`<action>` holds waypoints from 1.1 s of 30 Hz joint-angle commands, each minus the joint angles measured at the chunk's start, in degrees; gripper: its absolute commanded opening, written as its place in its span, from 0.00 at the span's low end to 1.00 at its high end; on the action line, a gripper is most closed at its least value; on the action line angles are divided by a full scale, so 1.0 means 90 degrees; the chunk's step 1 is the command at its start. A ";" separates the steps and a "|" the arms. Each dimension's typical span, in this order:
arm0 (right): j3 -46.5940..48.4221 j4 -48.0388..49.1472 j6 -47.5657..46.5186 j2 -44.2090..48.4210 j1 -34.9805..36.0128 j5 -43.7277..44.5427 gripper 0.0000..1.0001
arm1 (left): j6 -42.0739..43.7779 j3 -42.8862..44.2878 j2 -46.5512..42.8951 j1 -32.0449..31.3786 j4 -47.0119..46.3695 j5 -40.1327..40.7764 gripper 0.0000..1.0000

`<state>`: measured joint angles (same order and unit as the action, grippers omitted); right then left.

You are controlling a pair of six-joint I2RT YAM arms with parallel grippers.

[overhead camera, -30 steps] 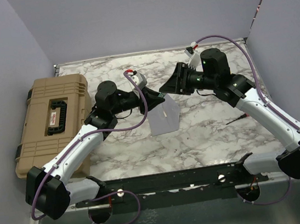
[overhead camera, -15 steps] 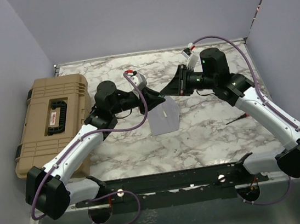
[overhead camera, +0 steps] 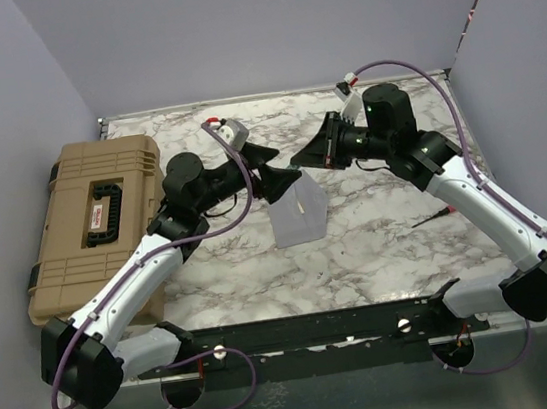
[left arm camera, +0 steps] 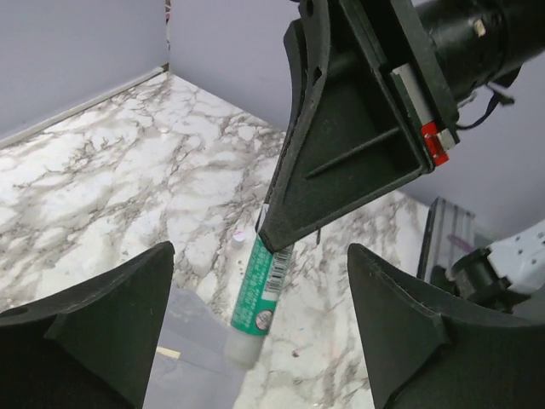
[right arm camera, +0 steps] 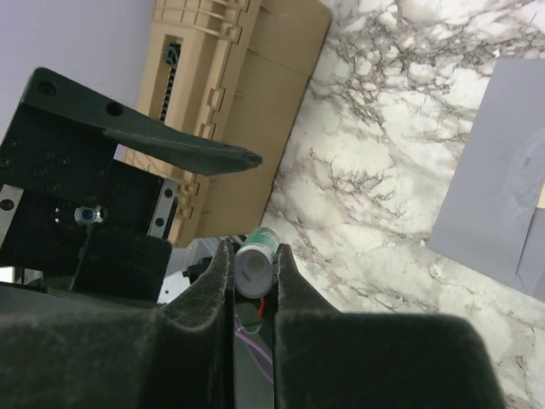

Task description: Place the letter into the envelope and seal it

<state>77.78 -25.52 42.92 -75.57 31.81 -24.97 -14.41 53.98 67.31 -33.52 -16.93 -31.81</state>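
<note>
A white-and-grey marbled desk (overhead camera: 379, 241) sits between plain lavender walls.

The jaws of the right gripper (right arm camera: 252, 256) are closed narrowly on a green-labelled cylindrical glue stick (left arm camera: 255, 294). They pinch it near one end, so the body hangs below them. The jaws of the left gripper (left arm camera: 260, 256) stand wide apart on either side of that stick and touch nothing.

Below them the flat light-grey paper envelope (overhead camera: 296, 220) lies near the middle of the desk. Of the peach-tan paper letter (left arm camera: 168, 352) we see only a thin sliver near the envelope's middle, so we judge it to be inside. A large tan hard plastic case (overhead camera: 94, 223) rests at the left.

Hazards:
- The stick is pinched at one end only and may tilt or slip under pressing load.
- The two grippers sit very close, so a careless retreat may bring them into contact.
- The envelope is unrestrained and may slide under the glue stroke.

The left wrist view shows the stick's label and its white lower end. The right wrist view shows only its end face. Neither tells us whether a cap is fitted. The top view and the right wrist view show where the envelope lies relative to the case.
</note>
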 commanded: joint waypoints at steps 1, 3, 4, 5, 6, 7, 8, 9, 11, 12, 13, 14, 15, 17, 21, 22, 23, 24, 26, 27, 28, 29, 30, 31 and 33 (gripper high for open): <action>0.0001 0.0531 0.0113 0.0176 0.0015 0.0380 0.00 | -0.1440 -0.0276 -0.0388 -0.0011 -0.0301 0.0696 0.84; -0.0148 0.0869 0.0199 0.0278 0.0014 0.0380 0.00 | -0.1654 -0.0207 -0.0411 0.0018 -0.0106 0.0659 0.84; -0.0273 0.1137 0.0246 0.0360 0.0019 0.0322 0.00 | -0.1773 -0.0133 -0.0398 0.0052 0.0057 0.0617 0.85; -0.0394 0.1368 0.0304 0.0450 0.0020 0.0328 0.00 | -0.1944 -0.0054 -0.0374 0.0116 0.0200 0.0544 0.84; -0.0510 0.1566 0.0372 0.0517 0.0020 0.0378 0.01 | -0.2142 0.0020 -0.0357 0.0196 0.0352 0.0495 0.85; -0.0570 0.1713 0.0403 0.0582 0.0015 0.0435 0.00 | -0.2369 0.0052 -0.0351 0.0307 0.0417 0.0398 0.85; -0.0583 0.1788 0.0377 0.0611 0.0011 0.0485 0.00 | -0.2607 0.0036 -0.0362 0.0449 0.0369 0.0246 0.85; -0.0611 0.1866 0.0369 0.0647 0.0010 0.0533 0.01 | -0.2850 -0.0008 -0.0394 0.0595 0.0266 0.0093 0.85; -0.0821 0.2170 0.0427 0.0793 0.0010 0.0625 0.00 | -0.3418 -0.0048 -0.0432 0.0936 -0.0014 -0.0214 0.85; -0.0970 0.2398 0.0509 0.0911 0.0010 0.0701 0.01 | -0.3677 -0.0012 -0.0391 0.1041 -0.0114 -0.0479 0.85; -0.1172 0.2692 0.0568 0.1019 0.0008 0.0690 0.00 | -0.3882 0.0039 -0.0298 0.1107 -0.0217 -0.0713 0.86; -0.1379 0.3154 0.0630 0.1137 0.0010 0.0654 0.00 | -0.4088 0.0062 -0.0204 0.1145 -0.0364 -0.0901 0.86; -0.1557 0.3517 0.0693 0.1236 0.0010 0.0593 0.00 | -0.4410 0.0027 -0.0129 0.1184 -0.0566 -0.1004 0.86; -0.1757 0.3896 0.0795 0.1352 0.0010 0.0604 0.00 | -0.5225 -0.0217 -0.0059 0.1251 -0.1577 -0.1177 0.87; -0.1949 0.4435 0.1035 0.1429 0.0000 0.0401 0.00 | -0.6083 -0.0341 -0.0030 0.1305 -0.2263 -0.1352 0.88; -0.2013 0.4653 0.1117 0.1428 0.0000 0.0322 0.00 | -0.6168 -0.0349 -0.0030 0.1300 -0.2331 -0.1371 0.88; -0.2038 0.4748 0.1248 0.1426 0.0000 0.0351 0.00 | -0.6262 -0.0361 -0.0036 0.1298 -0.2352 -0.1372 0.88; -0.2033 0.4746 0.1445 0.1400 0.0000 0.0366 0.00 | -0.6386 -0.0383 -0.0059 0.1302 -0.2425 -0.1368 0.89; -0.2082 0.4874 0.1792 0.1333 0.0000 0.0199 0.00 | -0.6631 -0.0432 -0.0102 0.1302 -0.2597 -0.1381 0.91; -0.2149 0.5004 0.1954 0.1285 0.0000 0.0102 0.01 | -0.6715 -0.0460 -0.0127 0.1302 -0.2733 -0.1428 0.93; -0.2238 0.5204 0.2056 0.1244 0.0000 0.0000 0.01 | -0.6795 -0.0485 -0.0143 0.1300 -0.2839 -0.1497 0.94; -0.2326 0.5393 0.2175 0.1196 0.0000 -0.0054 0.00 | -0.6902 -0.0486 -0.0131 0.1302 -0.2903 -0.1562 0.94; -0.2387 0.5619 0.2271 0.1144 0.0000 -0.0144 0.00 | -0.6976 -0.0496 -0.0097 0.1290 -0.2947 -0.1624 0.94; -0.2451 0.5838 0.2379 0.1073 0.0000 -0.0306 0.00 | -0.7067 -0.0520 -0.0069 0.1290 -0.2980 -0.1647 0.94; -0.2607 0.6272 0.2645 0.0963 0.0000 -0.0569 0.00 | -0.7259 -0.0549 0.0030 0.1297 -0.3046 -0.1629 0.94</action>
<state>56.95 20.64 60.55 -64.79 31.81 -24.36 -74.00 50.06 66.98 -22.13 -39.70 -43.79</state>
